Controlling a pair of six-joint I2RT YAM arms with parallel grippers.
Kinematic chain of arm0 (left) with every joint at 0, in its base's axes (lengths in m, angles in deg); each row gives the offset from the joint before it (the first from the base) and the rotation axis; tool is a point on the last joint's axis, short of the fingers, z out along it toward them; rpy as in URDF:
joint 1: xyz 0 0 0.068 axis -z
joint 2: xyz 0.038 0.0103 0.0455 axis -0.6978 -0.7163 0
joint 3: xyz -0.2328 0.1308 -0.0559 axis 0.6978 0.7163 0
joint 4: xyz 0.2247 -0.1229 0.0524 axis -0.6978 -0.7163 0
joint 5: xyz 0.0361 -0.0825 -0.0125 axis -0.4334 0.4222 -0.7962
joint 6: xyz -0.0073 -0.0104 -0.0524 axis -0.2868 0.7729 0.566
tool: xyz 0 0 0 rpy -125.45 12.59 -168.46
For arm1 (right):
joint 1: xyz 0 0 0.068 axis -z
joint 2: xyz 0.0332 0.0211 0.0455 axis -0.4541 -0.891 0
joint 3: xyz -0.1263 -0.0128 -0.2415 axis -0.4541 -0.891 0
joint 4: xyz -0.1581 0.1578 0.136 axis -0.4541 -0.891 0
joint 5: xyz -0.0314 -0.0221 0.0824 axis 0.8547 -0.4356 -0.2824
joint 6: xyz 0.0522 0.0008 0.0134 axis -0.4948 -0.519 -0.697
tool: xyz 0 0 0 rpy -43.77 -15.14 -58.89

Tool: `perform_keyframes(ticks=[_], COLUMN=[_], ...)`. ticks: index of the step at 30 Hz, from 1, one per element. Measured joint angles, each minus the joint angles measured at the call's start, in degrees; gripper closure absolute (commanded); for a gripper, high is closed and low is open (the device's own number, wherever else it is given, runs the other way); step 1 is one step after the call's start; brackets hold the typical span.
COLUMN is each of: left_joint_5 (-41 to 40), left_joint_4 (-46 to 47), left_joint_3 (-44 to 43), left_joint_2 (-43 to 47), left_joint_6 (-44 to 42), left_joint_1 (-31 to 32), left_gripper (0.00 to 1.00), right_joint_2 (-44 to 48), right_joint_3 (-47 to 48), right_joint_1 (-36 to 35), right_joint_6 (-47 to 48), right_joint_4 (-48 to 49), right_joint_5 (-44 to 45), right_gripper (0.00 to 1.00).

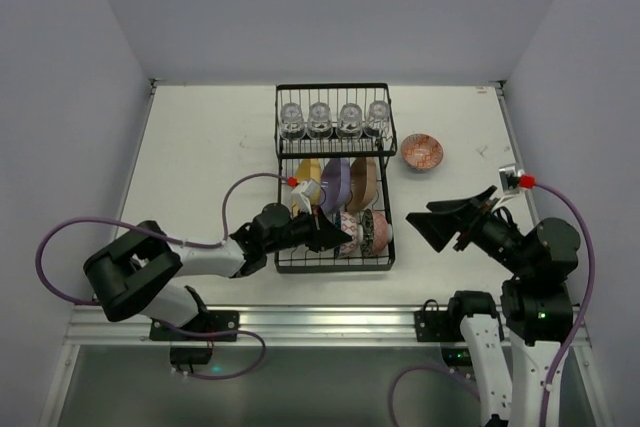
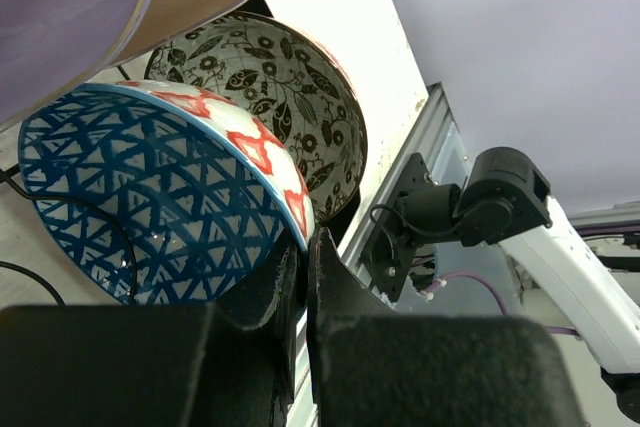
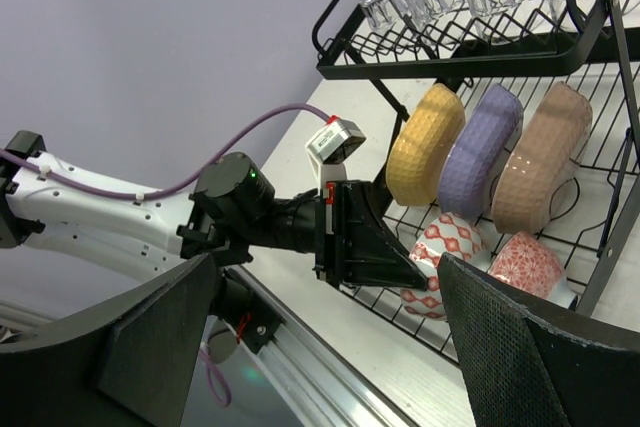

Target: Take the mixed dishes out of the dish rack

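The black wire dish rack [image 1: 283,159] holds several clear glass cups [image 1: 320,119] on its upper shelf. In its lower tray a yellow plate [image 1: 310,182], a purple plate [image 1: 337,182] and a tan plate [image 1: 362,184] stand on edge. In front of them a blue bowl [image 2: 150,207] with a red-patterned outside leans against a leaf-patterned bowl [image 2: 270,87]. My left gripper [image 2: 305,242] is shut on the blue bowl's rim. My right gripper [image 1: 430,222] hovers open to the right of the rack, holding nothing.
A reddish bowl [image 1: 422,151] sits on the white table [image 1: 200,147] right of the rack. A metal rail [image 1: 330,322] runs along the near edge, and white walls enclose the table on three sides.
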Motion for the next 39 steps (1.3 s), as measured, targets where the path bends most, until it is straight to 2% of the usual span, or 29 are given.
perform_keyframes(ticks=[19, 25, 28, 32, 35, 36, 39], left_joint_5=[7.5, 8.6, 7.7, 2.8, -1.4, -2.8, -9.5], left_joint_4=[19.3, 19.6, 13.9, -2.7, -17.5, -23.3, -39.2], left_joint_3=[4.3, 4.3, 4.1, 0.3, -6.3, -9.7, -19.7], left_joint_2=[-2.4, -1.1, 4.8, 16.0, 21.7, 22.5, 21.6], left_joint_6=[6.2, 5.8, 2.5, -5.6, -12.4, -15.3, -23.0], left_joint_1=[-1.1, -1.1, -1.0, 1.0, 3.7, 5.1, 11.7], left_gripper=[1.0, 1.0, 1.0, 1.0, 1.0, 1.0, 1.0], right_joint_2=[-1.8, -2.6, -3.3, -4.8, -6.9, -7.9, -11.4], right_joint_3=[2.8, 3.7, 4.4, 5.7, 6.8, 7.2, 9.7], right_joint_1=[0.0, -0.2, -0.2, -0.2, -0.2, -0.4, -2.0], right_joint_6=[1.1, 1.5, 1.6, 2.0, 2.4, 2.6, 3.9], right_joint_4=[-1.6, -2.1, -2.5, -3.0, -3.8, -4.5, -7.6], right_joint_5=[-0.2, -0.1, 0.1, 0.4, 0.7, 1.1, 3.2], right_gripper=[0.07, 0.07, 0.08, 0.1, 0.14, 0.17, 0.23])
